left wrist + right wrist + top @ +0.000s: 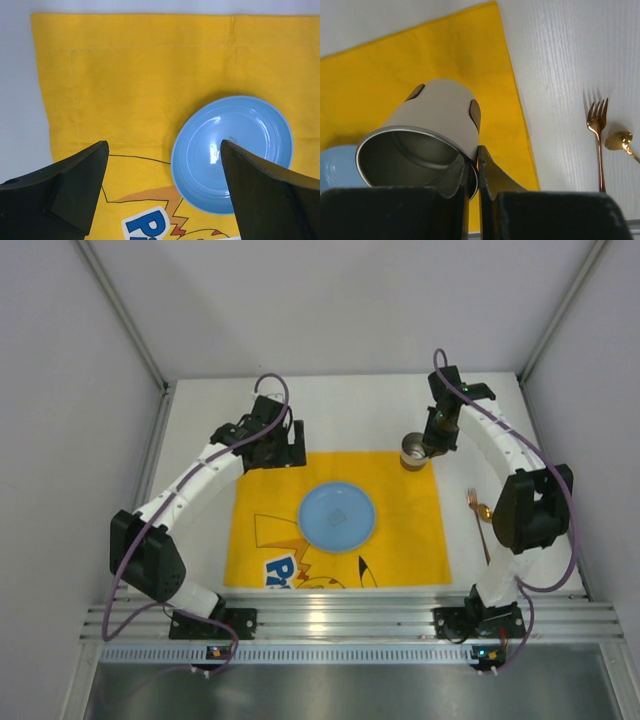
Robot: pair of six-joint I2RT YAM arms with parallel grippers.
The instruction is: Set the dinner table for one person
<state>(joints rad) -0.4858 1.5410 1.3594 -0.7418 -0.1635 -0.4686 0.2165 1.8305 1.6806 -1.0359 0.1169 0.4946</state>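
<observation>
The left arm (190,490) arches to the yellow mat's (400,540) far left corner, left fingers (283,452) spread wide, cutting off the blue plate's (338,516) edge in the wrist view. The white tabletop (370,410) lies flat, wider left to right. The bent right arm (530,505) hides the spoon's (484,510) handle; right fingers (475,175) pinch the cup's (425,135) rim at the mat's far right corner.

Matt yellow cloth mat (125,75), glossy blue plate (235,150), metal-lined matt cup (437,115), shiny coppery fork (597,130) and spoon (619,141), faintly grained white counter (560,60)
</observation>
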